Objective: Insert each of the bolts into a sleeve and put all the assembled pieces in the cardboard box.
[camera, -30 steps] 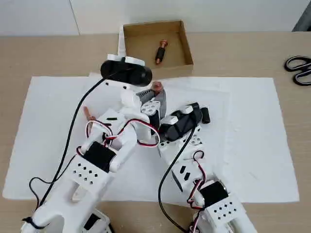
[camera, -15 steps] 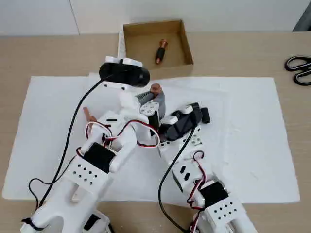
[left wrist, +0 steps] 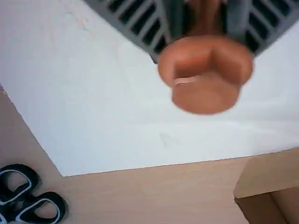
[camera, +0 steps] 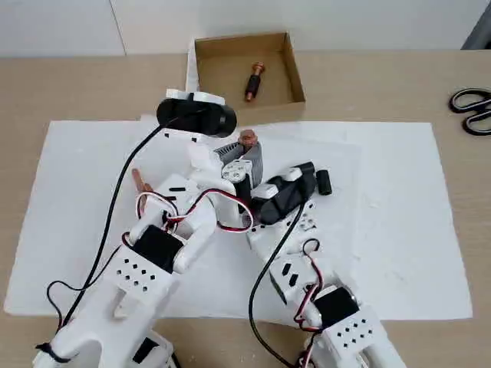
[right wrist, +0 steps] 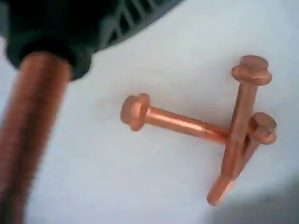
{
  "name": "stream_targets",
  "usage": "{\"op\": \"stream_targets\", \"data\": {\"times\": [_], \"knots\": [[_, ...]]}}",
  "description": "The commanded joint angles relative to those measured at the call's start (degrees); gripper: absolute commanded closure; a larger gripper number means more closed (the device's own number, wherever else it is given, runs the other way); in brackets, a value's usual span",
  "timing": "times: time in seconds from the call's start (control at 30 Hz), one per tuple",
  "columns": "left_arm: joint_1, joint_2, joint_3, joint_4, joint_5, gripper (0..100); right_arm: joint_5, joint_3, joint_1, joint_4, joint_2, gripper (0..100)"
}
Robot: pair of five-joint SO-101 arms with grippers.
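Right gripper (right wrist: 79, 23) holding sleeve (right wrist: 42, 46) on bolt (right wrist: 32, 135)

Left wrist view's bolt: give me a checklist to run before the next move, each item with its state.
1. Bolt clamped in the left gripper: ok, jaws shut under its head.
2. Bolt entered into the sleeve: ok, threaded shank pokes out of it.
3. Sleeve held by the right gripper: ok.
4. Head seated against the sleeve: cannot tell.
5. Cardboard box has room: ok, one assembled piece inside.
6. All bolts assembled: not ok, three loose bolts and a spare sleeve lie on the paper.
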Motion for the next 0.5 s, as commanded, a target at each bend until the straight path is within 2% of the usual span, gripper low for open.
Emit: {"op": "stream_targets", "data": {"times": [0.0, 0.47], "knots": [[0.4, -1.8, -0.4, -1.6, 0.2, 99, -0.5, -0.4, -0.5, -1.5, -1.3, 99.5], [0.4, -1.8, 1.1, -1.3, 0.2, 99, -0.4, -0.6, 0.0, -1.5, -1.3, 99.5]]}}
